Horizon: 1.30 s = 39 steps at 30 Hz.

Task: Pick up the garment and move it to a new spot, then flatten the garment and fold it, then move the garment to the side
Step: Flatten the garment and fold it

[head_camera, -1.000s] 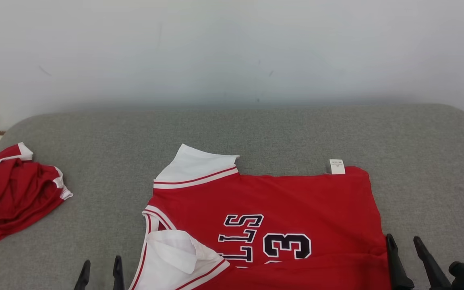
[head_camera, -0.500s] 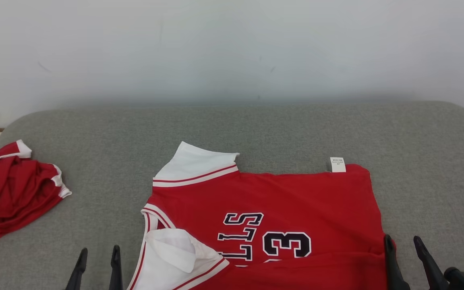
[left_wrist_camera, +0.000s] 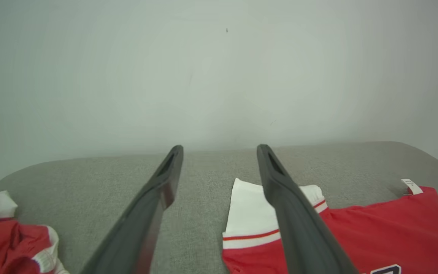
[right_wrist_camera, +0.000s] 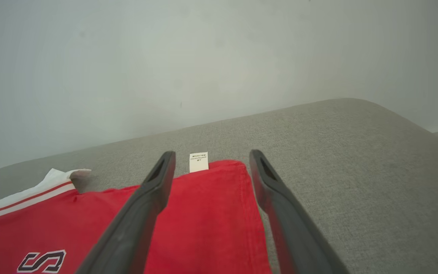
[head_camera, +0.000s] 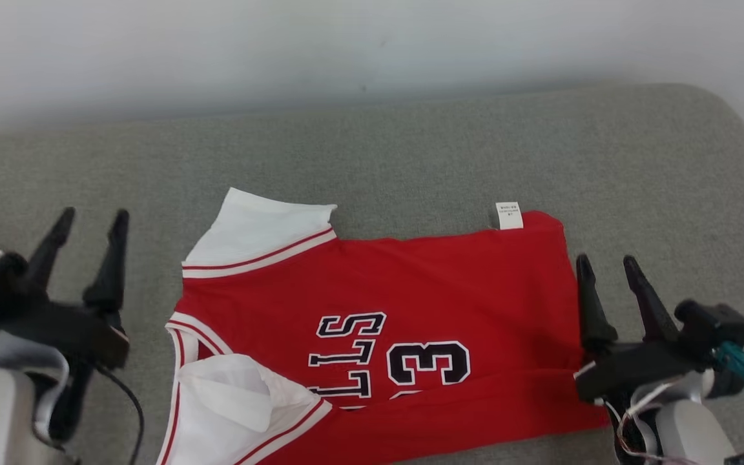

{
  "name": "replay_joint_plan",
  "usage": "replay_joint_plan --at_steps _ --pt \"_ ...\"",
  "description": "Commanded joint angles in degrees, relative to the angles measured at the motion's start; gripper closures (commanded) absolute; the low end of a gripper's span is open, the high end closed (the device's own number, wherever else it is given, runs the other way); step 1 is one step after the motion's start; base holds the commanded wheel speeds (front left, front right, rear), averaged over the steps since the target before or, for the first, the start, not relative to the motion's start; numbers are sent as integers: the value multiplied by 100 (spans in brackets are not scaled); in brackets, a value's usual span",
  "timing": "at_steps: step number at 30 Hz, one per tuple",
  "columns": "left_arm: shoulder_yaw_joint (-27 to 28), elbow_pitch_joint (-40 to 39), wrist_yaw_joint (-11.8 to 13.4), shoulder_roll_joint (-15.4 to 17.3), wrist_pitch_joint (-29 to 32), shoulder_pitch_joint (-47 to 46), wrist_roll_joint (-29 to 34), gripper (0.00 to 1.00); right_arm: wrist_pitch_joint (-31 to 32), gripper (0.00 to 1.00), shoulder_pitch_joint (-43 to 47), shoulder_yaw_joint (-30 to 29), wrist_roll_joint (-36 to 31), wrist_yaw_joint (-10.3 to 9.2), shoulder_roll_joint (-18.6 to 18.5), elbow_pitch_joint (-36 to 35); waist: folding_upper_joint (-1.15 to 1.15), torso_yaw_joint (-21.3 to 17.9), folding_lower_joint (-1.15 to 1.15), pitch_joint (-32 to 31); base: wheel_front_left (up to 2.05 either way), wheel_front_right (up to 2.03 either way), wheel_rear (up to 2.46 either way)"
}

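My left pincer (head_camera: 94,214) and right pincer (head_camera: 606,259) gape wide, empty.
Jersey (head_camera: 398,284) lies between them, crumpled red cloth (left_wrist_camera: 10,239) beyond my left; bare grey surface (head_camera: 411,148) runs from its far edge to the wall (head_camera: 346,51).

TALLY: 2 GARMENTS, 2 GRIPPERS

Garments x2: flat red jersey (head_camera: 411,290), crumpled red garment (left_wrist_camera: 10,243) well left of jersey.
Grippers x2: left gripper (head_camera: 92,215) left of jersey, right gripper (head_camera: 606,259) at jersey's rt edge.
Tag (head_camera: 509,215) x1.
Cushion (head_camera: 411,148) x1.

free: cushion (head_camera: 411,142) beyond jersey (head_camera: 449,278) | blocked: wall (head_camera: 346,45) behind cushion
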Motion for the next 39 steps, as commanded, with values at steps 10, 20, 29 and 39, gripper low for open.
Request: replay_joint_plan --at_steps 10,20,29,39 --pt "-258 1016 -218 557 1111 -1676 -643 0 -271 0 -1554 301 189 -1 211 1114 -1 -773 -1 1239 0 0 0" --pt "-981 2238 -245 746 1488 -2701 -799 0 -523 0 -2328 543 353 -1 269 1885 -1 -986 -1 1581 0 0 0" --pt "-1562 3053 -248 859 1406 -3145 -1105 0 -644 0 -2483 714 440 -1 260 2201 -1 -1129 -1 1563 0 0 0" --pt "-1959 3548 -249 849 1436 -3330 -1493 100 -667 0 -2537 775 475 -1 245 2320 -1 -1150 -1 1547 0 0 0"
